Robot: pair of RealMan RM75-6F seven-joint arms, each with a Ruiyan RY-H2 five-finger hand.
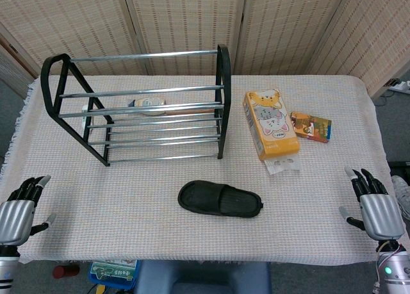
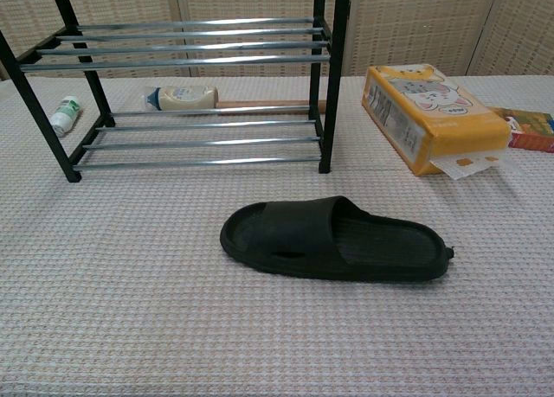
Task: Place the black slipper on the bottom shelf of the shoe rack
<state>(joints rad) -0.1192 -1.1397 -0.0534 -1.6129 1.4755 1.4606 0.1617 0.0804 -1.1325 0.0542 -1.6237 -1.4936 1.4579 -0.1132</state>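
**Black slipper on the cloth, both hands held empty at the near edge**

At the near edge of the tabletop (image 1: 128, 223), which is covered with a pale woven cloth, the left hand (image 1: 18, 214) is seen at the left corner and the right hand (image 1: 375, 207) at the right corner. Both are seen only in the head view, fingers spread and pointing away from the robot, and nothing is held in either.

Between them and slightly farther in, the black slipper (image 2: 333, 240) is laid flat on the cloth, sole down, lengthwise across the view. It is touched by neither hand and is set well apart from both.

Beyond the slipper, to the left, the shoe rack (image 1: 138, 105) is stood upright: a black frame with rows of metal bars. Its bottom shelf (image 2: 208, 142) is bare of shoes. A small white bottle (image 2: 186, 96) is laid on its side behind the rack, with a wooden stick (image 2: 264, 105) beside it, and a smaller white container (image 2: 65, 114) is seen near the rack's left end.

To the right of the rack, a yellow tissue pack (image 1: 270, 124) printed with cats is placed, a tissue showing at its near end. Just beyond it, a small colourful box (image 1: 311, 126) is laid flat
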